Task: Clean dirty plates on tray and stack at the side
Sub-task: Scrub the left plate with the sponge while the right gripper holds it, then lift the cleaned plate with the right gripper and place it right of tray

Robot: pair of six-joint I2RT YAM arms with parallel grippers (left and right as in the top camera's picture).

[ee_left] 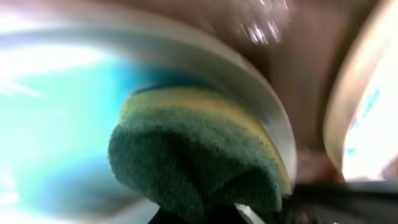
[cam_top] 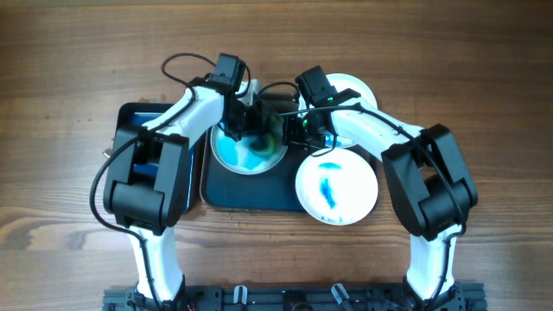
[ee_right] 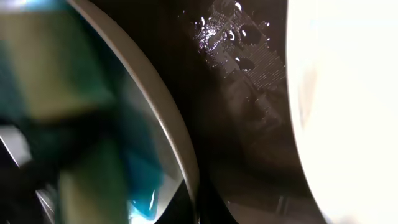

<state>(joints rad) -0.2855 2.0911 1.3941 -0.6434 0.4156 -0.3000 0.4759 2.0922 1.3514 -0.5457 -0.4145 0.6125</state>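
A white plate smeared all over with blue-teal paint sits at the left of the dark tray. My left gripper is shut on a green and yellow sponge and presses it on this plate. My right gripper grips the plate's right rim. A second plate with a blue streak lies over the tray's right edge. A third plate lies on the tray at the back right, partly hidden by the right arm.
A smaller glossy blue tray lies at the left under the left arm. The dark tray's floor is wet with droplets between the two plates. Wooden table all round.
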